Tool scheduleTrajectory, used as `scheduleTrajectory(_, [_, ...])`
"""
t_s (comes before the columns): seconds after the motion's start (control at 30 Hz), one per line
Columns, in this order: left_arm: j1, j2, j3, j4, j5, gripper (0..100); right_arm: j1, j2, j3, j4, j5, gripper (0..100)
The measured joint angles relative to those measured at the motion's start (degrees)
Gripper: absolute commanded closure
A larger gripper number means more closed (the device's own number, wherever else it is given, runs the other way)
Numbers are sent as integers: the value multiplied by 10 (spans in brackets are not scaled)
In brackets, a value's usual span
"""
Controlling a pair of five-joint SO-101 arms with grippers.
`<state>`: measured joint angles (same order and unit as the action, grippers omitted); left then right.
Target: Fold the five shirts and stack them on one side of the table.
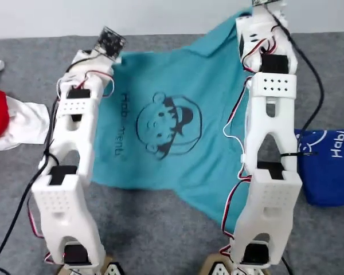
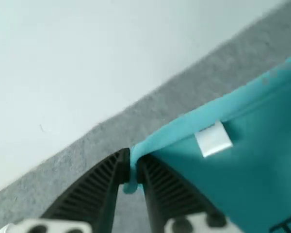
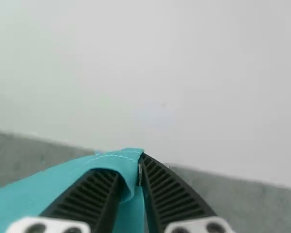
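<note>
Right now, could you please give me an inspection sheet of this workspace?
Surface: grey table, partly covered by cloth.
Job's things: teal shirt spread between the arms, print up; blue shirt, apparently folded, at one side edge; red and white garments bunched at the opposite edge.
Clutter: nothing seen.
Grippers: left gripper and right gripper each shut on the teal shirt's far edge.
Cables: thin wires run along both arms; a black cable trails over the table beside the right arm.
Surroundings: plain white wall behind the table.
</note>
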<state>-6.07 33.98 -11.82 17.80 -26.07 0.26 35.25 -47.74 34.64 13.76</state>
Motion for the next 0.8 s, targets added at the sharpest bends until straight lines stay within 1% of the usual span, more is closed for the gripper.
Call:
scheduleTrajectory(0.1, [-3,39,-69,0,18,997,0,8,0,-41,1,990])
scheduleTrajectory(0.3, [-3,102,-183,0,32,997,0,31,0,-100,66,990])
scheduleTrajectory(0.47, [-2,156,-277,0,32,997,0,43,0,-147,91,990])
scheduleTrajectory(0.73, [15,265,-445,0,32,997,0,56,0,-167,123,990])
scheduleTrajectory(0.8, [16,285,-475,11,32,997,0,58,0,-165,125,990])
